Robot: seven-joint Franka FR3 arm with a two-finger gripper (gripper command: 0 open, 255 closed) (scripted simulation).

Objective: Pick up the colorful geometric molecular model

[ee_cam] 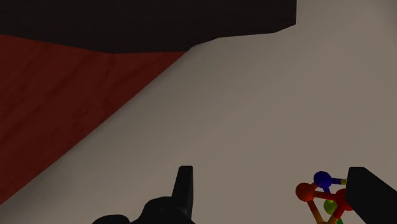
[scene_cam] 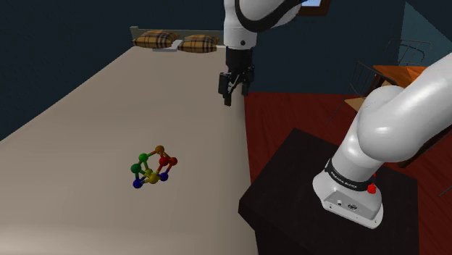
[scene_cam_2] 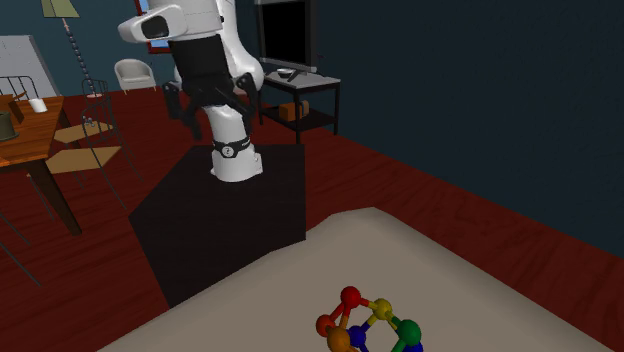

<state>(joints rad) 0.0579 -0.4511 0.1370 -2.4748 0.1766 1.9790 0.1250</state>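
**Inspector:** Position of the molecular model (scene_cam: 153, 169)?

**Assessor:** Lying free on the bed (scene_cam: 94, 116), well apart from the stand (scene_cam: 290, 192), off to the shoulder view's left of it. It is an open, many-coloured frame.

**Inspector:** And the claw (scene_cam: 235, 95)?

**Assessor:** Raised high over the bed's edge, nearer the stand than the model is. The fingers (ee_cam: 184, 191) stand apart with nothing between them. In the wrist view the model sits just beside one finger, off centre.

**Inspector:** Step in hand?

**Assessor:** Approach, in my judgement. Recommended:
- Carry the claw away from the stand until the model is centred between the fingers.
- Descend straight with the fingers wide.
- Close across a solid joint of the frame, not an empty gap.

The frame looks light and could roll if one finger touches first, so lift only once both fingers bear on it
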